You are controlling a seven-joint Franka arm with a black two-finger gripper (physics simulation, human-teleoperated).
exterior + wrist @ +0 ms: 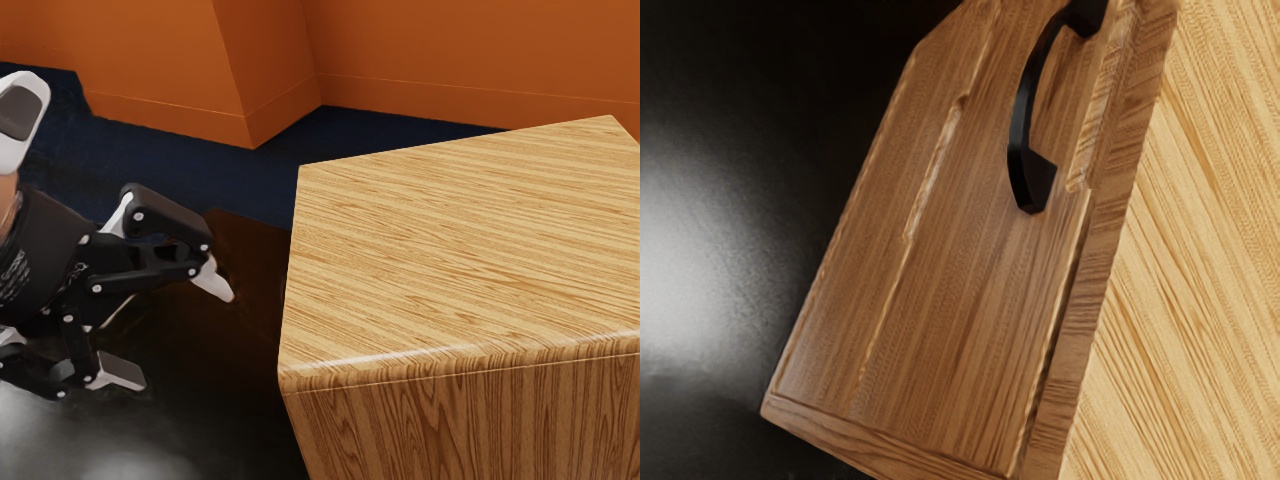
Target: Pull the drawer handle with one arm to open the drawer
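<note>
Cabinet of light wood (460,260) stands at the exterior view's right on a glossy black floor (200,430). Its drawer front (940,300) faces the hand. The black gripper (172,330), at the exterior view's left, is apart from the cabinet, fingers spread wide, holding nothing. A curved black handle (1025,150) sits on the drawer front, untouched.

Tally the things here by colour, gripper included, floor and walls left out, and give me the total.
Light wood: 1, the box-shaped wood-grain cabinet.
Black: 2, the curved black drawer handle and the black two-finger gripper.
Total: 3.
</note>
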